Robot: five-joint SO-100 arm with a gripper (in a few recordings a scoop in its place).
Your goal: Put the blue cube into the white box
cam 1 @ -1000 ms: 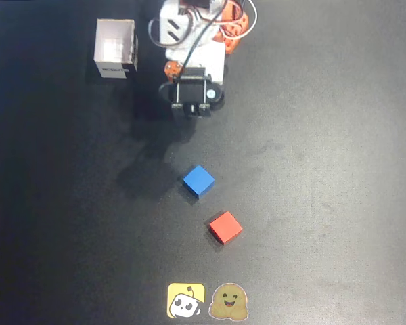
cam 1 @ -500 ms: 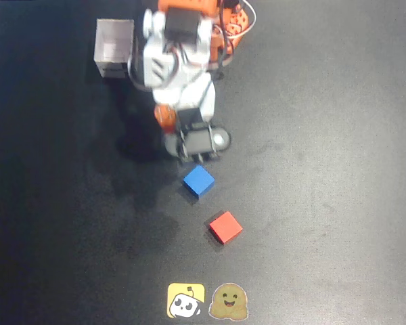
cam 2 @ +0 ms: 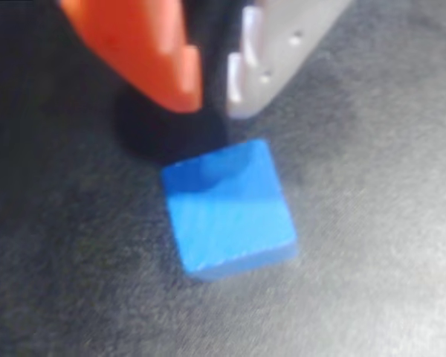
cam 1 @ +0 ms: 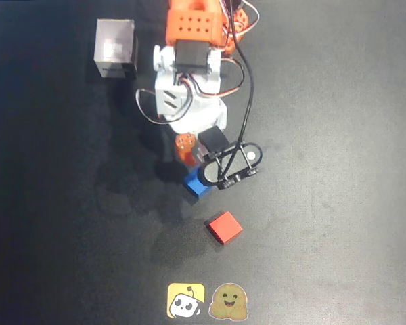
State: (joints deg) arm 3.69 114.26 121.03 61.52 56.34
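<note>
Overhead and wrist views of the workspace. We see a matte black table (cam 1: 338, 223) whose surface carries faint grey scuffs and smudges; in the wrist view it reads as a dull, slightly mottled dark sheet. Soft shadows of the arm fall to the left of the base in the overhead view.

The arm (cam 1: 189, 88) is built of white and orange plastic parts with black cables looping along its right side. It reaches down the picture from the top edge. The gripper (cam 2: 212, 93) hangs just above the upper edge of the blue cube (cam 2: 229, 210). In the wrist view one orange finger (cam 2: 145, 52) and one pale grey finger sit close side by side with only a thin gap between them, nothing held; their shadow falls on the cube's top face.

The blue cube (cam 1: 195, 184) rests on the table near the centre, partly covered by the gripper in the overhead view. Its faces are plain and matte, its edges crisp. The red cube (cam 1: 225, 227), of like size and finish, lies near it, lower and to the right, apart from it.

The white box (cam 1: 115, 49) stands at upper left, just beside the arm's base, well apart from both cubes. It is square, thin-walled, pale inside, with a dark-lettered label on its lower side.

Two stickers (cam 1: 208, 300), one yellow and square, one brownish and rounded, lie at the bottom edge.
</note>
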